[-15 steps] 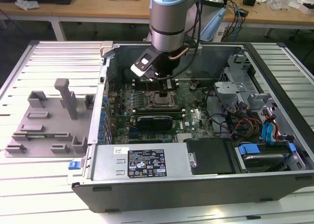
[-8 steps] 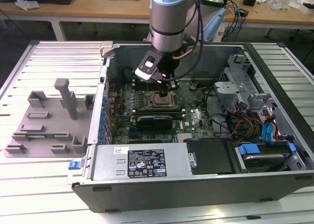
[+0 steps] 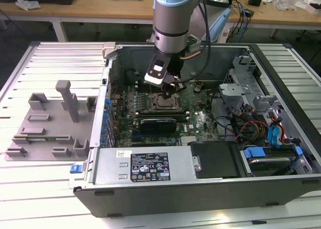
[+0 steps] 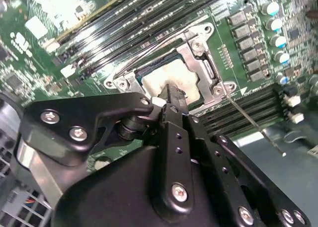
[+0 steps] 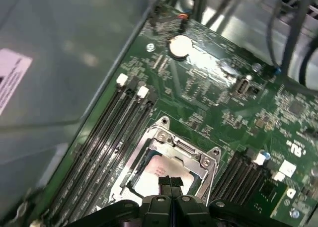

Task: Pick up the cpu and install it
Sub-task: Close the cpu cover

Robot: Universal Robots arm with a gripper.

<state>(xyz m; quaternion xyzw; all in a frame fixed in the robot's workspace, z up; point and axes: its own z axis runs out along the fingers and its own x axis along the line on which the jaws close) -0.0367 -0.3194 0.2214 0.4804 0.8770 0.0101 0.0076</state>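
Lying in mobo socket [image 5: 180, 147], open case [image 3: 200, 196]: cpu [image 5: 149, 177]

A: From where does the exterior view look?
B: From high up and well back, off the arm [image 3: 173, 18]. It tilts down into the open computer case [image 3: 210, 196] on the slatted counter [image 3: 30, 189].
A: And the 2 wrist views?
B: Both ride on the arm, very near the motherboard [image 5: 223, 103], looking down past the black jaws. The second wrist view faces the socket [image 4: 198, 63] just beyond them. The first wrist view meets it from another side, with more board behind.
A: What is shared?
B: All 3 views take in that socket and the memory slots [image 5: 104, 137] beside it.
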